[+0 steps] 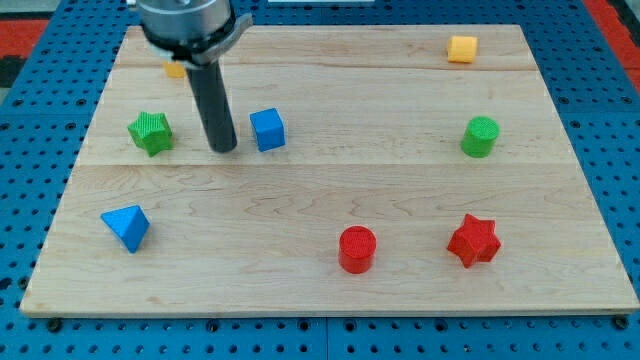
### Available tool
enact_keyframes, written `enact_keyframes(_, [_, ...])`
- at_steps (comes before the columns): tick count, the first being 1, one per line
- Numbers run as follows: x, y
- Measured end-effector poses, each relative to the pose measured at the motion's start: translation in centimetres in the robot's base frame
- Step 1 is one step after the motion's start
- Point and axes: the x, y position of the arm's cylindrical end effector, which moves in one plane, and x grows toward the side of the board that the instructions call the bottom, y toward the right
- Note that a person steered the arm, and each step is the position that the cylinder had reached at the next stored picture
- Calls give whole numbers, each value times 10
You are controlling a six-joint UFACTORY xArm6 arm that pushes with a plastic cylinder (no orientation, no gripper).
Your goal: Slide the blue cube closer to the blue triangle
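Note:
The blue cube (268, 130) sits on the wooden board (330, 270) at the upper left of centre. The blue triangle (126, 227) lies at the lower left, well below and left of the cube. My tip (223, 149) is the lower end of the dark rod and stands just left of the blue cube, a small gap apart from it. The rod rises to the arm's head at the view's top left.
A green star (150, 132) lies left of my tip. A small yellow block (175, 69) is partly hidden behind the rod. A yellow cube (462, 48) is top right, a green cylinder (480, 136) right, a red cylinder (356, 249) and red star (473, 240) bottom right.

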Motion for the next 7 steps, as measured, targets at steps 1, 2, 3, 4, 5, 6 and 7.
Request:
enact_keyframes(1, [-33,13])
enact_keyframes(2, [-13,78])
enact_keyframes(3, [57,78])
enact_keyframes(4, [81,70])
enact_keyframes(5, [63,63])
enact_keyframes(6, [52,52])
enact_keyframes(7, [52,-2])
